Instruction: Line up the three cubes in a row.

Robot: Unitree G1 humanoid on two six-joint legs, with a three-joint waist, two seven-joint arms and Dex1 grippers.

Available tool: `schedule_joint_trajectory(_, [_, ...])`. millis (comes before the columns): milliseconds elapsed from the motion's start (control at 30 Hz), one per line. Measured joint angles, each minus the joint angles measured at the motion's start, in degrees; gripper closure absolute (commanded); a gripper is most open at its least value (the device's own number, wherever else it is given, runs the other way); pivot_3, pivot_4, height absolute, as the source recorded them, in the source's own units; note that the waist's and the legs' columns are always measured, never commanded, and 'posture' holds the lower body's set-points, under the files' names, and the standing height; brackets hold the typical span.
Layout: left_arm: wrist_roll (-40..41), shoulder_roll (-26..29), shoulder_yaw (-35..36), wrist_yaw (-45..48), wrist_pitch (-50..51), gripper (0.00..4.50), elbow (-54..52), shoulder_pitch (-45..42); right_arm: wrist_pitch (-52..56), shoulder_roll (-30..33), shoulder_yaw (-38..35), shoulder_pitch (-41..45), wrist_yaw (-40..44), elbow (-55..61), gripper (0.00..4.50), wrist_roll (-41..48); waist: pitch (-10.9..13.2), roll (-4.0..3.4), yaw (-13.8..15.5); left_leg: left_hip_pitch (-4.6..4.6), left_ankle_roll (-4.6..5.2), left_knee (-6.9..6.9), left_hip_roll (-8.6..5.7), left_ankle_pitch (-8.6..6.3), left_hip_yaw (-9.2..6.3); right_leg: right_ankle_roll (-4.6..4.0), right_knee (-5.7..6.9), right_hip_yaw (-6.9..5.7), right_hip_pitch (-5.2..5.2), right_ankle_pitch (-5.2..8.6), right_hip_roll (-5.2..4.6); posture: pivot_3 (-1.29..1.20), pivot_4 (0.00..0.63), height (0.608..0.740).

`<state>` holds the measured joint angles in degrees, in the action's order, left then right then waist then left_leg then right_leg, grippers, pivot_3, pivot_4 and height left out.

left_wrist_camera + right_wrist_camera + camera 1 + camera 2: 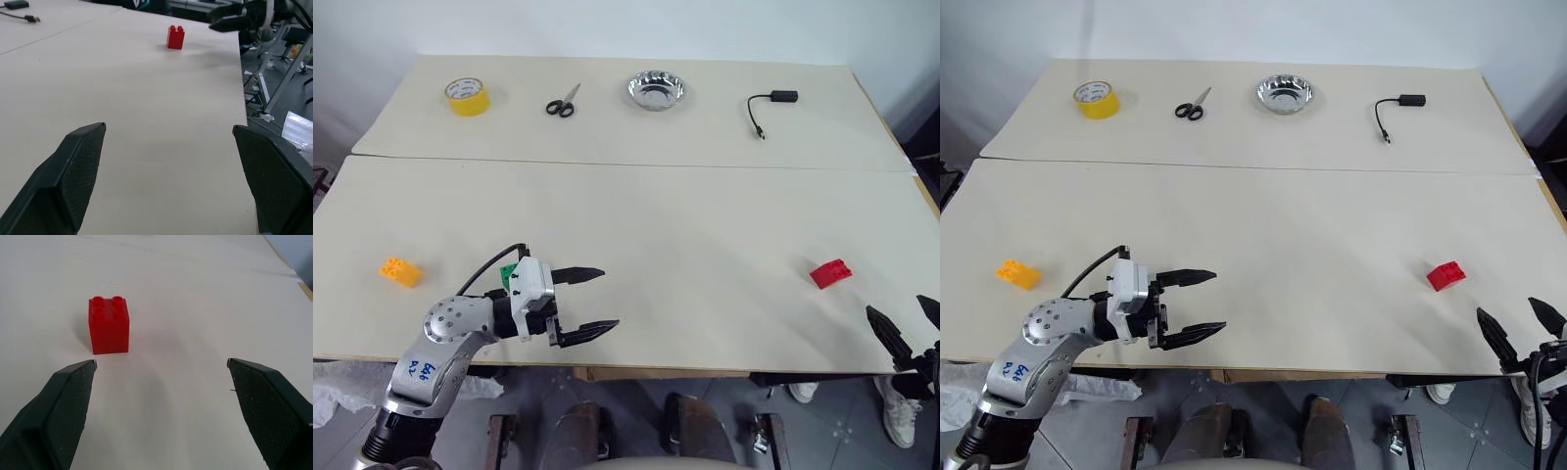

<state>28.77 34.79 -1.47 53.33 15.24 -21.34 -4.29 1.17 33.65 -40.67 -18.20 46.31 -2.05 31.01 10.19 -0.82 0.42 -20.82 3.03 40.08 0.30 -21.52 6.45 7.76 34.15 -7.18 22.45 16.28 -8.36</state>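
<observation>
Left gripper (pixel 592 301) is hovering over the near-left part of the beige table (pixel 666 215), black fingers spread wide, gripping nothing. Small green studded plastic brick (pixel 509 272) is peeking out just behind its wrist, mostly hidden. Orange-yellow studded plastic brick (pixel 400 271) is sitting further left, apart from it. Right gripper (pixel 1518 328) is hanging at the near-right table edge, fingers also spread, empty. Red studded plastic brick (pixel 108 324) is standing upright just beyond it, not touching. Cubes are lying well apart, red far from the other two
</observation>
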Motion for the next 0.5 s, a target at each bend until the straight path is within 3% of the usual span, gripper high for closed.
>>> schedule_joint_trajectory(200, [-1.0, -0.4, 0.0, 0.1, -1.6, 0.12, 0.3, 0.4, 12.0, 9.2, 0.2, 5.5, -1.2, 3.2, 0.00, 2.8, 0.0, -0.10, -0.4, 0.19, 0.00, -0.02, 0.04, 0.00, 0.13, 0.00, 0.09, 0.18, -0.03, 0.00, -0.05, 0.00, 0.150, 0.740])
schedule_joint_trajectory(367, [-2.2, -0.9, 0.1, 0.0, -2.6, 0.12, 1.4, 1.1, 26.3, 21.1, 7.3, 11.9, -1.1, 1.5, 0.00, 1.4, 0.0, -0.14, -0.4, 0.17, 0.08, 0.01, -0.05, 0.00, 0.19, 0.02, 0.08, 0.22, 0.00, -0.03, -0.17, 0.00, 0.150, 0.740])
schedule_joint_trajectory(500, [-2.5, -1.0, 0.1, 0.0, -3.3, 0.12, 1.5, 1.3, 31.1, 23.1, 12.6, 17.9, -0.7, -2.3, 0.00, -0.2, 0.0, -0.12, 0.0, 0.12, 0.07, -0.01, -0.02, 0.00, 0.11, 0.02, 0.04, 0.11, 0.00, -0.02, -0.15, 0.00, 0.150, 0.740])
